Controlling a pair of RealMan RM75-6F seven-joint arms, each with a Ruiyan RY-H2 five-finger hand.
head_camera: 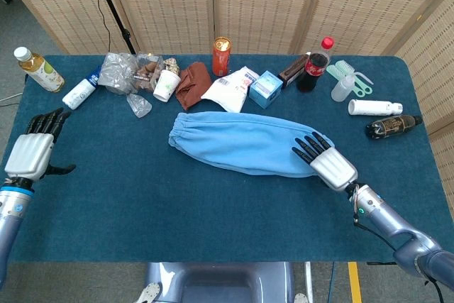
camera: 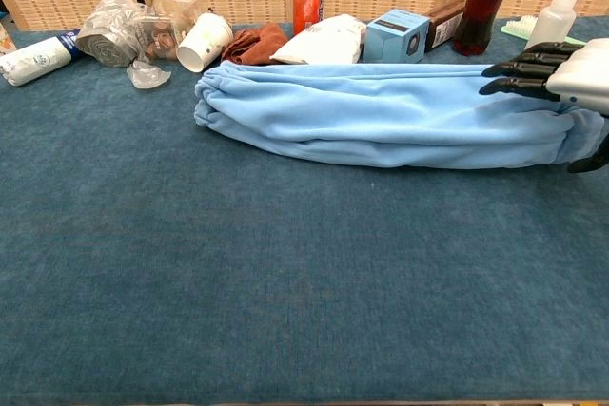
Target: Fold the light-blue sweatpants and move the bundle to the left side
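Observation:
The light-blue sweatpants (head_camera: 245,142) (camera: 381,114) lie folded lengthwise into a long strip across the middle of the blue table, waistband end to the left. My right hand (head_camera: 328,162) (camera: 561,78) lies flat over the strip's right end with its fingers stretched out toward the left and the thumb hanging below the cloth's edge. It holds nothing. My left hand (head_camera: 32,149) hovers far off at the table's left edge, fingers apart and empty; the chest view does not show it.
Along the back edge stand a paper cup (head_camera: 166,84), crumpled plastic wrap (head_camera: 117,70), a brown cloth (head_camera: 193,83), an orange can (head_camera: 221,55), a white pouch (head_camera: 229,89), a blue box (head_camera: 266,88) and a cola bottle (head_camera: 316,64). Bottles (head_camera: 374,107) lie at the right.

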